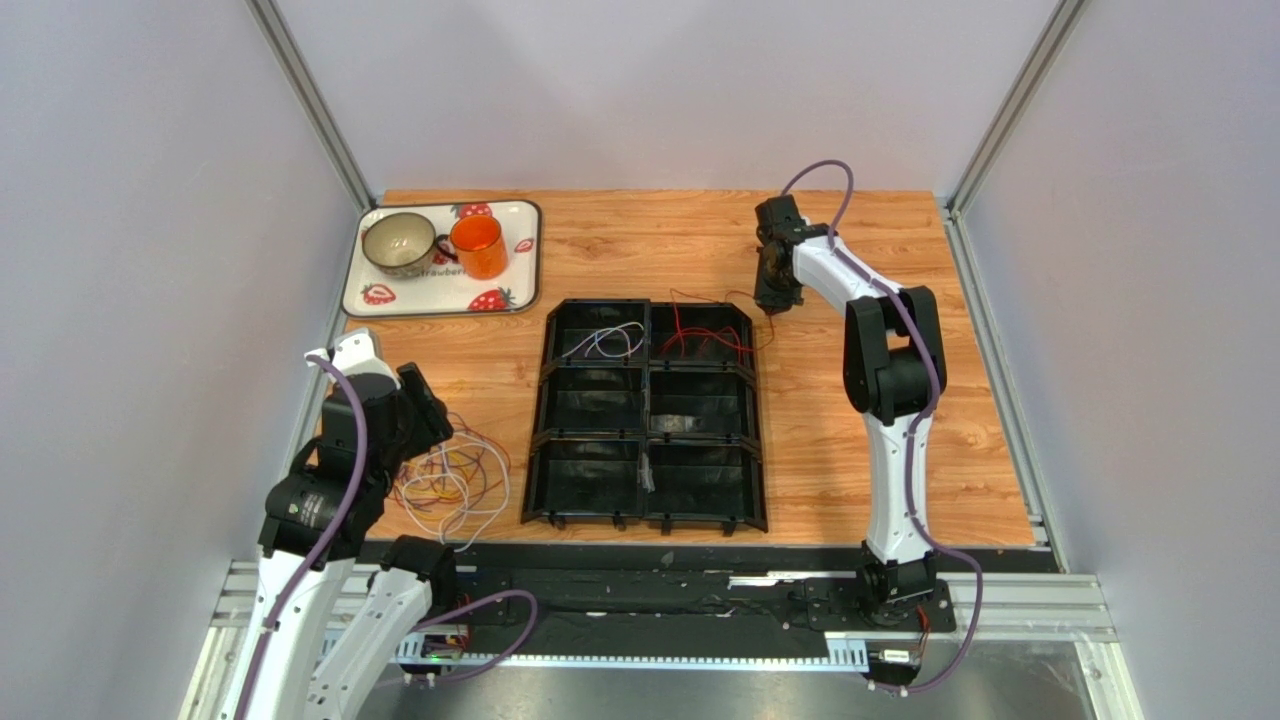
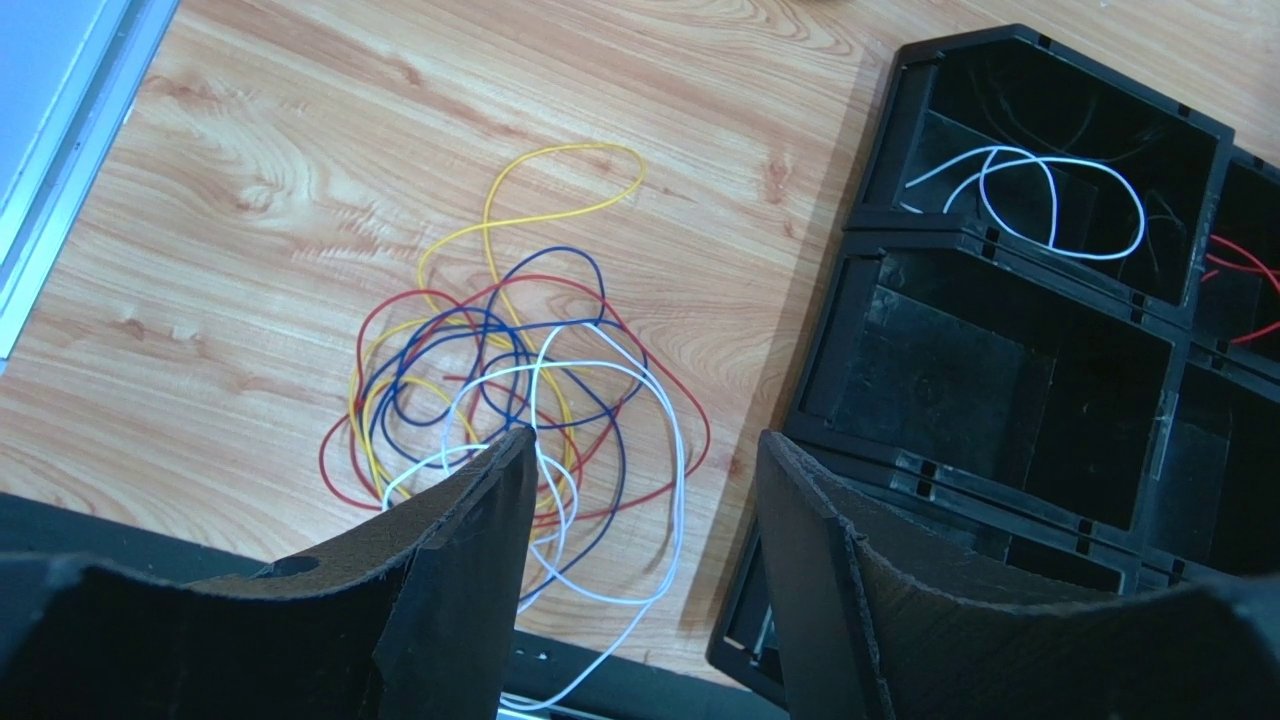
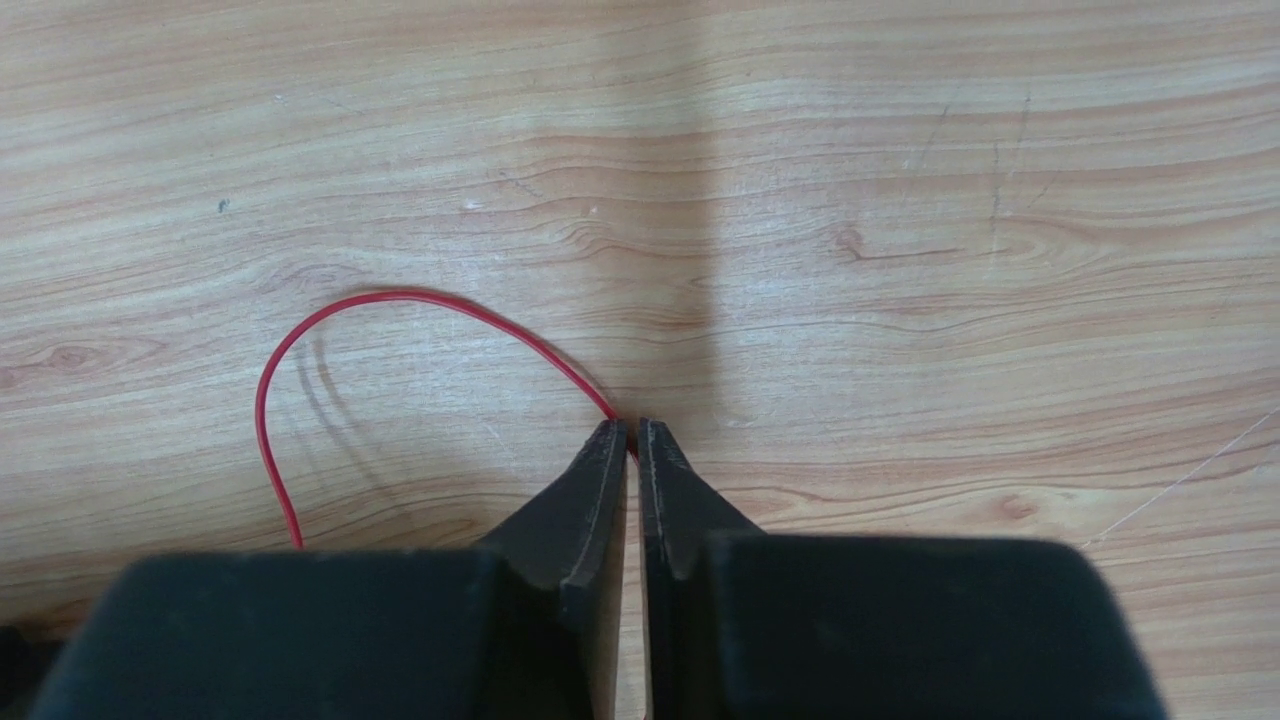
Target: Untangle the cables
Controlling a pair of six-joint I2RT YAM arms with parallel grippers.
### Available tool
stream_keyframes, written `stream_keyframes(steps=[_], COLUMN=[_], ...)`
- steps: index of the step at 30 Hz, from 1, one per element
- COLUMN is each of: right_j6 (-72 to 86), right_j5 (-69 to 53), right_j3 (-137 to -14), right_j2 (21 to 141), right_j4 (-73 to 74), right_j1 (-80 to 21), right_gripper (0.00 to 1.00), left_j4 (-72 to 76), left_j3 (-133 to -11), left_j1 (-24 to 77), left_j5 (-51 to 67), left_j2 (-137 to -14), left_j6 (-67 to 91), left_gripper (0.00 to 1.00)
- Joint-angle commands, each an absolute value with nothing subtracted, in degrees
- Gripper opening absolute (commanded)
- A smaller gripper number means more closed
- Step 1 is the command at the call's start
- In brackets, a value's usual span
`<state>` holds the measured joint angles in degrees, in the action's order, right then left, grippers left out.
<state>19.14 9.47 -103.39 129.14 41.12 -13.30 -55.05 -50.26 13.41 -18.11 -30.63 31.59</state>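
Bordering tangled cables (image 2: pixel 504 398), black compartment tray (image 2: pixel 999 252)

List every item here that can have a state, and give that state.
Left jaws: open above the tangled cables.
Right jaws: shut on the red cable.
Tangled cables: heaped on the table.
White cable: loose in an organiser compartment.
Orange mug: upright on the strawberry tray.
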Motion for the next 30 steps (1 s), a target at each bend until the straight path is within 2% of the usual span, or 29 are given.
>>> stream_keyframes(steps=[1,10,24,30], right_j6=[17.8,18.7,20.7,21.0], right_j5=[10.5,9.5,4.0,-2.9], right_j3=[-101.2,-98.2,-94.2,-91.2], right_j2=[129.5,124.6,102.2,95.5], right_j4=[42.6,42.3,43.1,40.2], right_j1=[-12.7,-12.8,-14.1,-16.3], right_gripper=[0.02,0.00,0.00,0.00], left_j4=[-54.1,-54.1,-54.0,-53.9], left_j3=[-50.9,-50.9,-51.0,-50.9], left_j1=[13.0,13.0,13.0,13.0], left_j5=[-18.2,-18.1,-17.5,-17.3], left_j2=[-31.2,-31.3,-30.9,-30.5], left_j6=[31.0,31.0,30.9,30.8], left_gripper=[0.64,0.63,0.63,0.63])
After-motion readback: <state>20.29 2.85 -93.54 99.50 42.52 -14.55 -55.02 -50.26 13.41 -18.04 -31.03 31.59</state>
